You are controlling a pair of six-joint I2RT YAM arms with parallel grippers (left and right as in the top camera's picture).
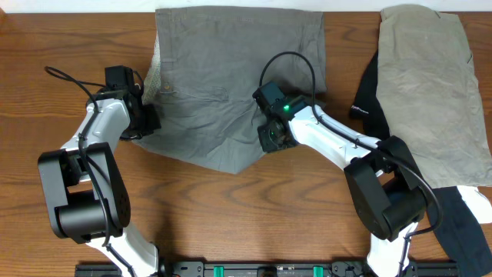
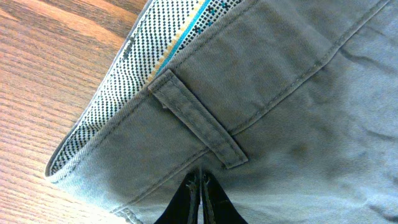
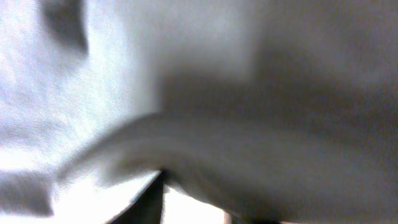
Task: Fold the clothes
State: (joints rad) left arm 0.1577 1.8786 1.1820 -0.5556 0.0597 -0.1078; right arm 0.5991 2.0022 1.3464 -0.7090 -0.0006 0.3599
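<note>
The grey shorts (image 1: 231,77) lie spread at the top middle of the table, wrinkled, with the waistband to the left. My left gripper (image 1: 147,121) is at the waistband edge. In the left wrist view its fingers (image 2: 201,183) are pressed together on the shorts (image 2: 298,93) just below a belt loop, beside the pale speckled lining (image 2: 124,81). My right gripper (image 1: 270,138) is at the shorts' lower right edge. In the right wrist view blurred grey cloth (image 3: 249,93) drapes over the fingers (image 3: 199,208) and fills the frame.
A paler khaki garment (image 1: 430,85) lies at the right, over a black garment (image 1: 367,92). A dark garment (image 1: 469,231) lies at the lower right corner. Bare wooden table (image 1: 231,223) stretches in front of the shorts.
</note>
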